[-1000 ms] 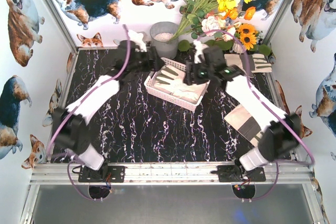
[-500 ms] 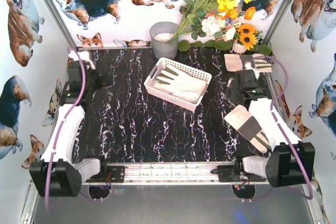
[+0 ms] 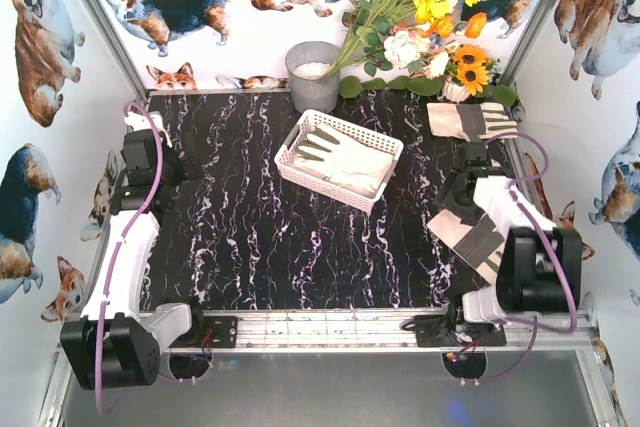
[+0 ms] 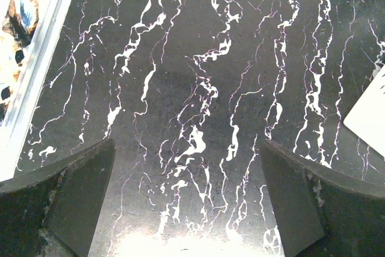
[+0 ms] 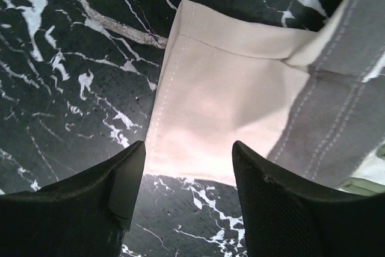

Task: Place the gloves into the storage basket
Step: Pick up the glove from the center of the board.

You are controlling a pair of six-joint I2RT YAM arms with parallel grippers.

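Observation:
The white lattice storage basket (image 3: 383,146) sits at the table's centre back with cream gloves (image 3: 345,160) lying in it. One glove (image 3: 470,119) lies at the back right. Another glove (image 3: 480,242) lies on the right, partly under my right arm. My right gripper (image 3: 465,187) (image 5: 188,148) is open and empty, low over a glove's beige cuff (image 5: 222,100) with a grey patch (image 5: 337,118) beside it. I cannot tell which glove it is. My left gripper (image 3: 160,162) (image 4: 187,148) is open and empty over bare black marble at the far left.
A grey metal bucket (image 3: 313,75) stands behind the basket. A bunch of artificial flowers (image 3: 420,27) fills the back right corner. Corgi-printed walls close in both sides. A white corner (image 4: 368,118) shows at the right edge of the left wrist view.
Both arms have pulled back from the basket. The left gripper went to the far left side. The right gripper swung to the right and came low over a glove's cuff.

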